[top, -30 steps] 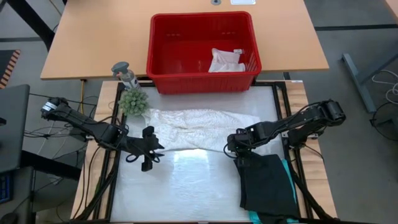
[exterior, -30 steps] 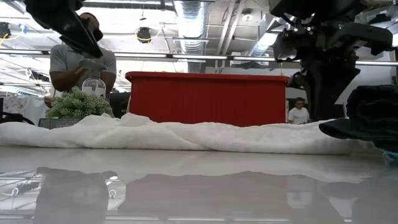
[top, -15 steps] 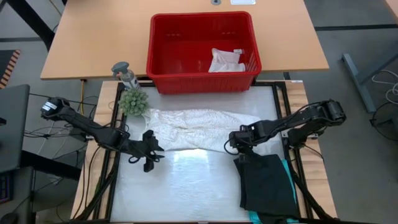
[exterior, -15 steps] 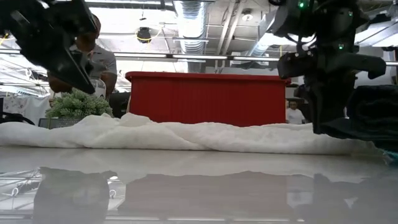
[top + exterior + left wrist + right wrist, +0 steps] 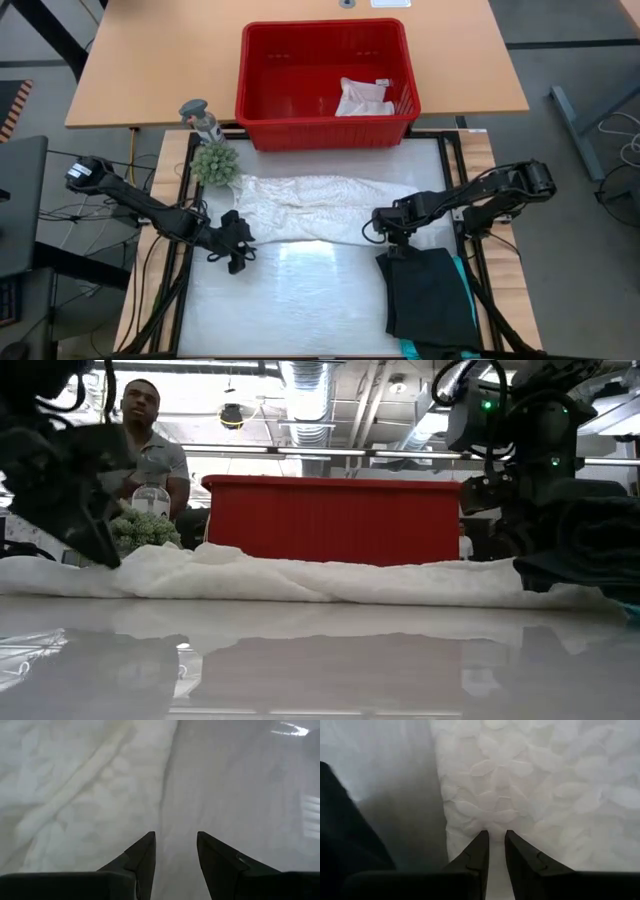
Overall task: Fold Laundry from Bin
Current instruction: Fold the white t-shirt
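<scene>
We see the white lacy top [image 5: 320, 205] lying spread in a long rumpled band across the far half of the white work surface [image 5: 300, 300], just in front of the red bin [image 5: 325, 68]. The bin sits on the wooden table [image 5: 150, 60] beyond; a small white cloth [image 5: 363, 97] lies inside it, toward its right end.

The left gripper [image 5: 236, 243] sits low at the top's left near edge. In its wrist view the fingers [image 5: 142, 857] stand apart with bare surface between them, gripping nothing; the lace edge lies just beside one finger.

The right gripper [image 5: 385, 226] is at the top's right near edge. Its fingers [image 5: 477, 852] are nearly together, tips at the hem; we cannot tell whether fabric is pinched.

A folded black garment [image 5: 430, 292] lies at the near right, with a teal garment [image 5: 466, 290] showing along its right side.

A small green plant [image 5: 214, 162] and a bottle [image 5: 203, 120] stand left of the bin. A person [image 5: 145, 435] is visible beyond the table.
</scene>
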### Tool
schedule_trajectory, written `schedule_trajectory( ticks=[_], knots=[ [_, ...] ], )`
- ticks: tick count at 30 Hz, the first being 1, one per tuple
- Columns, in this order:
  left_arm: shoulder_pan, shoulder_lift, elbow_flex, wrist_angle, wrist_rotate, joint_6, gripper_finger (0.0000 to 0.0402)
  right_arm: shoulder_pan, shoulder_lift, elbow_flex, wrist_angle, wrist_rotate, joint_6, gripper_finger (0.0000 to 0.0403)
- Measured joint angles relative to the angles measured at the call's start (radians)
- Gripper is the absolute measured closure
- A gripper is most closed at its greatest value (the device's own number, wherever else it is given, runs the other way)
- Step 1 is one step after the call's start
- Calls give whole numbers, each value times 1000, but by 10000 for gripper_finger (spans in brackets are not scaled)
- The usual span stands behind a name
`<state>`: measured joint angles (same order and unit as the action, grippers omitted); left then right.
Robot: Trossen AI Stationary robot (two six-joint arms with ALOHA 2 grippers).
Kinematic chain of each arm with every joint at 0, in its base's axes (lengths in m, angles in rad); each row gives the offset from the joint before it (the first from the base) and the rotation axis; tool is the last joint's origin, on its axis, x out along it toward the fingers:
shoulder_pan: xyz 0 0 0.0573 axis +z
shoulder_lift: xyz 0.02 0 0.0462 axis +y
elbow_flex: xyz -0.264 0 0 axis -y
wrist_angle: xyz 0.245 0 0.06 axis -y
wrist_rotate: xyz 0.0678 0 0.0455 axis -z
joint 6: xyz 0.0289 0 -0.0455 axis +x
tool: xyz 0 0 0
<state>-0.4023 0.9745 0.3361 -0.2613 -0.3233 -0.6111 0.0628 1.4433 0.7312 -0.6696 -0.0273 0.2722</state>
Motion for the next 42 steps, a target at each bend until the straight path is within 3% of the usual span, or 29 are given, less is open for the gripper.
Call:
schedule_trajectory(
  ticks=[12,23,29,33,38,42],
  knots=[
    [0,0,-54,-9,-1,-65,269,-92,-32,0,-176,16,-60,316],
    [-1,0,-30,81,56,-90,269,-118,-289,116,-106,-26,-46,316],
    [0,0,31,62,78,-60,269,-118,-373,127,-3,65,5,315],
    [0,0,94,-15,67,-57,269,-118,-308,127,196,69,-1,315],
    [0,-27,187,-140,-4,-39,269,-118,-127,144,589,53,-26,315],
    [1,-100,284,-311,-64,-33,269,-101,57,279,669,51,-171,315]
  ],
)
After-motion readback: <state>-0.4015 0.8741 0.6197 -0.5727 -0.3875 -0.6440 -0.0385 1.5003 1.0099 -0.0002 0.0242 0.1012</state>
